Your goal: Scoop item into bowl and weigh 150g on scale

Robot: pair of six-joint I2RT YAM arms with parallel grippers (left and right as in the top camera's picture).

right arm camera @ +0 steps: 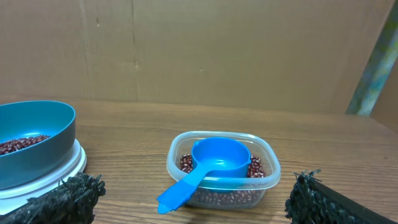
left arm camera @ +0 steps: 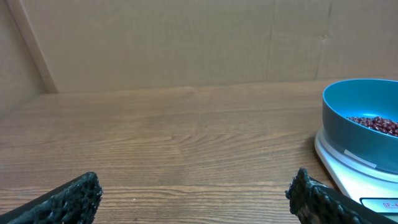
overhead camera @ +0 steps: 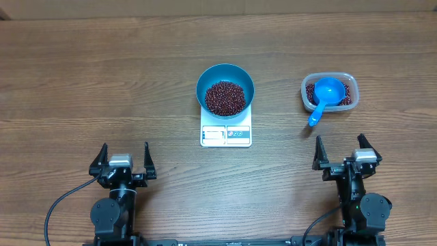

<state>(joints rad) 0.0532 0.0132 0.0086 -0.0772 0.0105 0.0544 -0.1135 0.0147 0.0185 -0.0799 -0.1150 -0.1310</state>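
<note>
my left gripper [overhead camera: 125, 149] and right gripper [overhead camera: 340, 140] gape empty, near; the bowl [overhead camera: 202, 82] of beans [overhead camera: 225, 98] on the scale [overhead camera: 226, 134] lies farther, seemingly midway between them.

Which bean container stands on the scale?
The round teal-blue bowl, on the white square scale; the clear plastic tub rests on the wooden table.

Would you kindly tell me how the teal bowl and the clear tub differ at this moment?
The bowl is round and opaque teal; the tub is clear and rounded-rectangular. The bowl stands on the scale; the tub sits directly on the table. The tub holds a blue scoop, handle poking over its rim; the bowl holds none. Both contain red-brown beans.
</note>
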